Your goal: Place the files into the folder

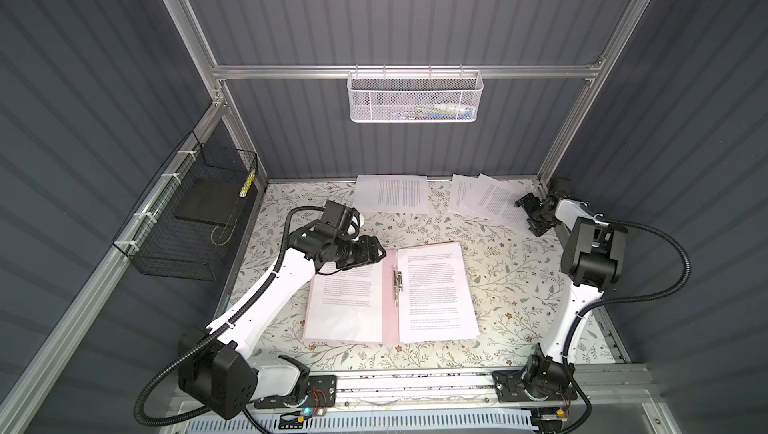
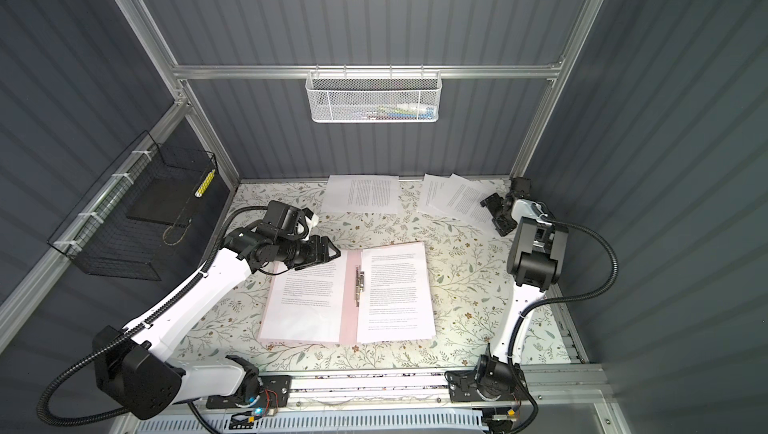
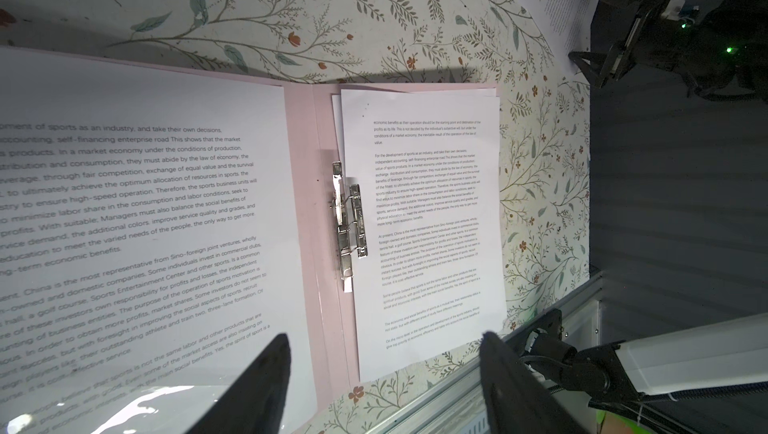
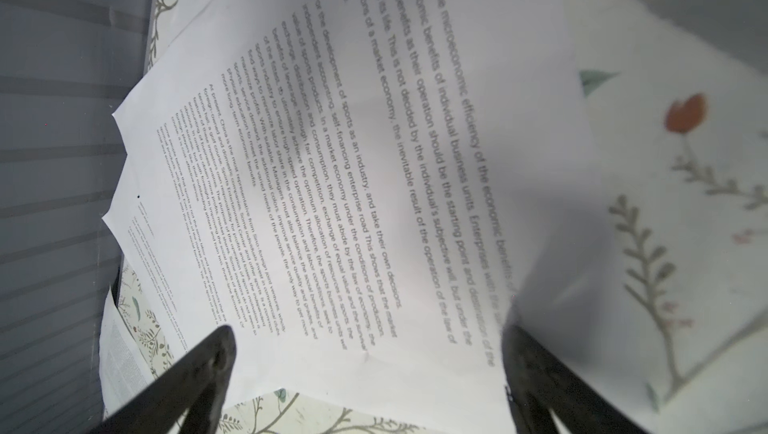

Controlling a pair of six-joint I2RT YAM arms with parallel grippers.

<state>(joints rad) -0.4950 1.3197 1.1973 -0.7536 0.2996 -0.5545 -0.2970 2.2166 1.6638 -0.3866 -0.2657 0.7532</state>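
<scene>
Black wire basket [image 1: 166, 241]: fixed to the left wall, with a flat black slab [image 1: 203, 203] inside. Left gripper [image 1: 377, 251]: over the far edge of the folder's left flap, close to the spine, jaws partly apart with nothing between them; whether it touches the paper cannot be told. Pink folder [image 1: 389, 324]: lying open and flat in the middle of the flowered tablecloth [image 1: 511, 286]. Left page [image 1: 345, 307]: one printed sheet lying on the folder's left flap. Metal clip [image 1: 397, 284]: along the spine, overlapping the inner edge of the right stack [image 1: 436, 290], a few printed sheets slightly fanned on the right flap. White mesh basket [image 1: 415, 99]: hung on the back rail above the centre. Single sheet [image 1: 392, 195]: loose at the back edge of the table, well apart from the folder. Two overlapping sheets [image 1: 484, 199]: loose at the back right. Right gripper [image 1: 528, 215]: at the right edge of those sheets, jaws spread fully wide, closed on nothing.
</scene>
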